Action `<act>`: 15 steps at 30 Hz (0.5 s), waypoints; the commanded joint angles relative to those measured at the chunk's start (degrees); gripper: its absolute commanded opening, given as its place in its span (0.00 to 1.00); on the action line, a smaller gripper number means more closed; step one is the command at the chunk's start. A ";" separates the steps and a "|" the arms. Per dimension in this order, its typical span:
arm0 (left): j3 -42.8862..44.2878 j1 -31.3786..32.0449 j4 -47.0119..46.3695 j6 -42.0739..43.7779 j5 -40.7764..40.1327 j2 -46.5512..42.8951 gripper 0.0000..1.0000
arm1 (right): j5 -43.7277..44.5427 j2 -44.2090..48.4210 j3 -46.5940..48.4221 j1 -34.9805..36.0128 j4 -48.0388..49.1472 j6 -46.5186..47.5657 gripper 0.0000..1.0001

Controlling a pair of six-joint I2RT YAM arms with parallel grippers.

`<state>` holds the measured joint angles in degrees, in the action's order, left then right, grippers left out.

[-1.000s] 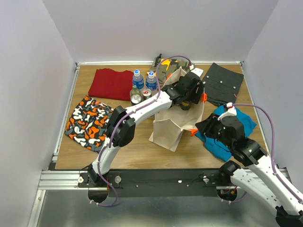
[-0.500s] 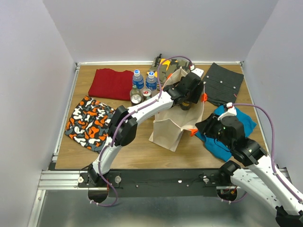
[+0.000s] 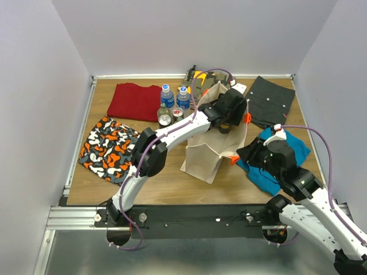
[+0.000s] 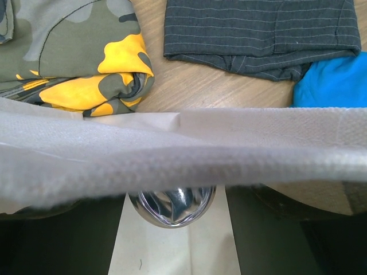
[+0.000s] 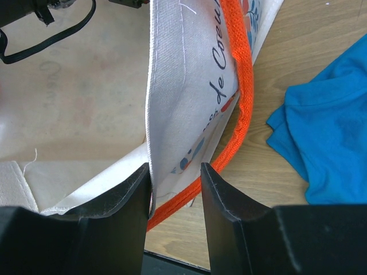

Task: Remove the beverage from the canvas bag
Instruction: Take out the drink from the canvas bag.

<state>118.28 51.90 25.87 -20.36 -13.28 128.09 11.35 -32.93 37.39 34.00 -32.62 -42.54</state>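
The beverage [image 4: 172, 207] is inside the canvas bag [image 3: 206, 152], towards its far right end. All I get of it in the left wrist view is a shiny rounded metal end, just below the bag's rim, which runs as a pale band right across that picture. I judge it is a can seen nearly end-on, so its long axis runs roughly along the line of my reach rather than across it.

The left gripper [image 3: 225, 123] is down in the mouth of the bag, right over the can. Dark shapes either side of the metal end are probably its fingers, with the can between them. Whether they are pressing on it or only bracketing it I cannot tell.

The right gripper [image 5: 175, 172] is at the bag's near right corner, part open, loosely around the canvas edge and the orange handle [image 5: 243, 86], and I take it that this holds the mouth up and open. It is farther from the can than the left gripper.

So the lift falls to the left arm. The way out is back along the can's own axis, up past the rim.

On the table [image 3: 172, 172], bottles and cans [image 3: 172, 106] stand just left of the bag.
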 commanded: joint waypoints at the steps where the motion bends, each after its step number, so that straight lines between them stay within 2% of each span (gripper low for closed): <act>1: 0.20 0.75 0.41 0.06 -1.31 2.25 0.77 | 0.60 -0.30 -1.09 -0.25 -1.48 0.44 0.48; 10: -1.03 0.75 -0.20 -0.03 -1.49 2.25 0.76 | 0.60 -0.21 -1.17 -0.25 -1.48 0.44 0.48; 14: -0.77 0.75 -0.20 0.49 -1.66 2.34 0.72 | 0.51 -0.21 -1.09 -0.25 -1.48 0.44 0.48; 15: -0.60 0.75 -0.12 0.50 -1.58 2.34 0.68 | 0.60 -0.12 -1.17 -0.25 -1.65 0.44 0.48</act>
<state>118.17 51.90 25.87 -20.34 -13.98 128.97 11.38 -32.99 37.36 34.00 -32.62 -42.52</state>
